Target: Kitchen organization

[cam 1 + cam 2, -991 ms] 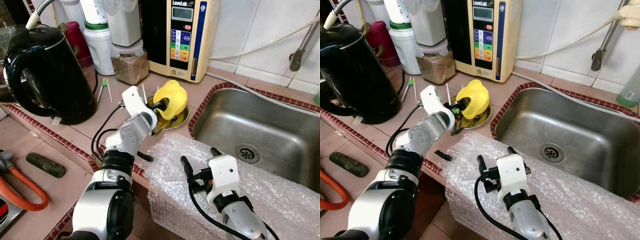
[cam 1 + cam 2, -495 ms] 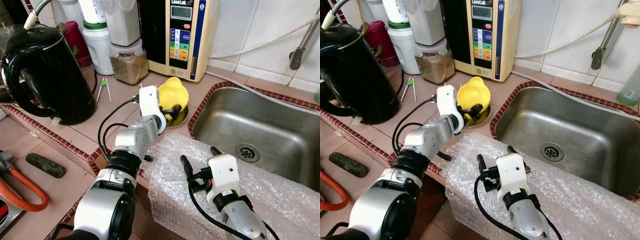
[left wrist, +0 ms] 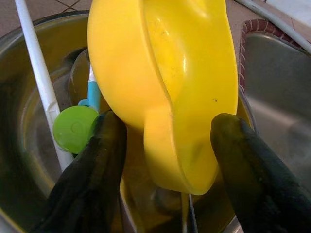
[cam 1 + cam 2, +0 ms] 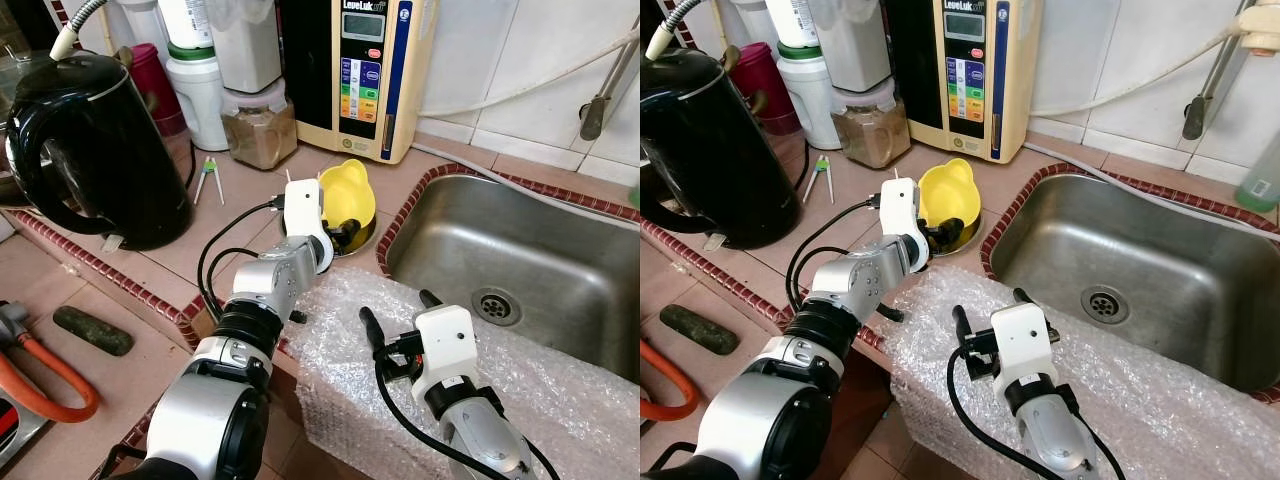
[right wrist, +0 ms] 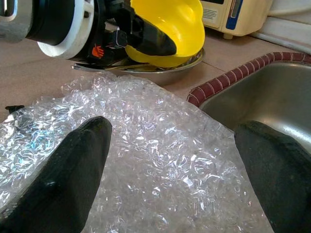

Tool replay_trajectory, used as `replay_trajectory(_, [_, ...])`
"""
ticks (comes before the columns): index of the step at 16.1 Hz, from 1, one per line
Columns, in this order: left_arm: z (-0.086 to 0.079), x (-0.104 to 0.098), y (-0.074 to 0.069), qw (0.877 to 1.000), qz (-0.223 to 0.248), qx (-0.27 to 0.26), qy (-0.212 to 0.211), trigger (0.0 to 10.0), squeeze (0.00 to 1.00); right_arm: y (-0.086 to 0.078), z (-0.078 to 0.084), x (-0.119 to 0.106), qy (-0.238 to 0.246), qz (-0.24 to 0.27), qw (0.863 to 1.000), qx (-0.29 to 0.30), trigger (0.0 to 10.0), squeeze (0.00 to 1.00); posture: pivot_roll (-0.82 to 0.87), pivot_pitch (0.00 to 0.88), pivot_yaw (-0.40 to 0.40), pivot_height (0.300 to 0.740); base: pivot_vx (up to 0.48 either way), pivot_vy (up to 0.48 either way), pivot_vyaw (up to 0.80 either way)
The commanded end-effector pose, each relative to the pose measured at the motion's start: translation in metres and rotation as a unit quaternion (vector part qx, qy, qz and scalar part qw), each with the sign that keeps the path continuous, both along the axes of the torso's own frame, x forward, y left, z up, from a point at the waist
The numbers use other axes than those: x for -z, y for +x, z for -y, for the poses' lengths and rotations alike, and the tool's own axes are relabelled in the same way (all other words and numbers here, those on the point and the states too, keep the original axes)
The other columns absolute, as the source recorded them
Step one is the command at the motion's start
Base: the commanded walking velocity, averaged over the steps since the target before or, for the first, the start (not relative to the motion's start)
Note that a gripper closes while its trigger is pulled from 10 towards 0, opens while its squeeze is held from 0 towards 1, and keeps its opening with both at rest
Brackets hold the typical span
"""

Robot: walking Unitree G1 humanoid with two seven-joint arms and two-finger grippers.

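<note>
A yellow plastic bowl (image 4: 350, 193) stands tilted on its edge in a shallow steel dish (image 4: 366, 240) on the counter, just left of the sink. My left gripper (image 4: 345, 228) reaches in from the front. Its two black fingers (image 3: 104, 160) straddle the bowl's (image 3: 184, 73) thick lower rim and are open around it. A white stick (image 3: 34, 73) and a green disc (image 3: 73, 128) lie in the dish (image 3: 29, 41) beside the bowl. My right gripper (image 4: 397, 310) hovers open over the bubble wrap (image 4: 540, 390), with nothing between its fingers (image 5: 63, 174).
The steel sink (image 4: 520, 250) lies to the right with its rim of red tile. A black kettle (image 4: 100, 150) stands at the left. A spice jar (image 4: 258, 130) and a water purifier (image 4: 365, 70) stand behind the dish. An orange hose (image 4: 40, 390) lies low left.
My left gripper has swung right and down with the yellow bowl, turning it from raised and tipped to low in the steel dish. The right arm has barely moved.
</note>
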State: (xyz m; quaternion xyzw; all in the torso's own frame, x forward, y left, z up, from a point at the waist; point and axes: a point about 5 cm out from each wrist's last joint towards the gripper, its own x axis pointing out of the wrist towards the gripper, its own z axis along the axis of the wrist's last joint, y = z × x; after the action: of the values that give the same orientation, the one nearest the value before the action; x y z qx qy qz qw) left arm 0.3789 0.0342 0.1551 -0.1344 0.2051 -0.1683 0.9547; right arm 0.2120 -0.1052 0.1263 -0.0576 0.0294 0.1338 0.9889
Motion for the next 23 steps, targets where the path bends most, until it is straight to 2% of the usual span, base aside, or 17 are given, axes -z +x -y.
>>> replay_trajectory(1, [-0.005,0.018,-0.004,0.999,-0.036,-0.005,0.016,0.0,0.00,0.000,-0.002,0.001,0.002,-0.003,1.000,-0.002,10.0,0.00,-0.06,0.056,0.085,0.740,0.000,0.000,0.00])
replay_trajectory(13, [-0.020,0.022,-0.001,0.998,-0.023,-0.047,0.019,0.0,0.00,0.004,-0.003,-0.004,0.010,0.014,1.000,-0.009,10.0,0.00,-0.05,0.045,0.078,0.740,0.000,0.000,0.00])
replay_trajectory(17, [-0.033,0.028,-0.002,0.998,-0.004,-0.056,0.037,0.0,0.00,0.008,-0.001,-0.005,0.009,0.020,1.000,-0.007,10.0,0.00,-0.04,0.027,0.069,0.740,0.000,0.000,0.00])
replay_trajectory(19, [-0.038,0.028,-0.003,0.997,0.012,-0.053,0.045,0.0,0.00,0.010,-0.001,-0.005,0.007,0.022,1.000,-0.008,10.0,0.00,-0.03,0.022,0.066,0.740,0.000,0.000,0.00])
replay_trajectory(20, [-0.043,0.027,-0.003,0.996,0.038,-0.048,0.059,0.0,0.00,0.012,-0.001,-0.006,0.007,0.024,1.000,-0.009,10.0,0.00,-0.03,0.013,0.060,0.740,0.000,0.000,0.00])
replay_trajectory(22, [-0.050,0.022,-0.004,0.994,0.082,-0.053,0.055,0.0,0.00,0.015,0.000,-0.006,0.006,0.028,1.000,-0.011,10.0,0.00,-0.02,0.000,0.052,0.740,0.000,0.000,0.00])
replay_trajectory(23, [-0.050,0.016,-0.006,0.991,0.118,-0.050,0.038,0.0,0.00,0.017,0.000,-0.007,0.005,0.032,0.999,-0.013,10.0,0.00,-0.02,0.000,0.046,0.740,0.000,0.000,0.00])
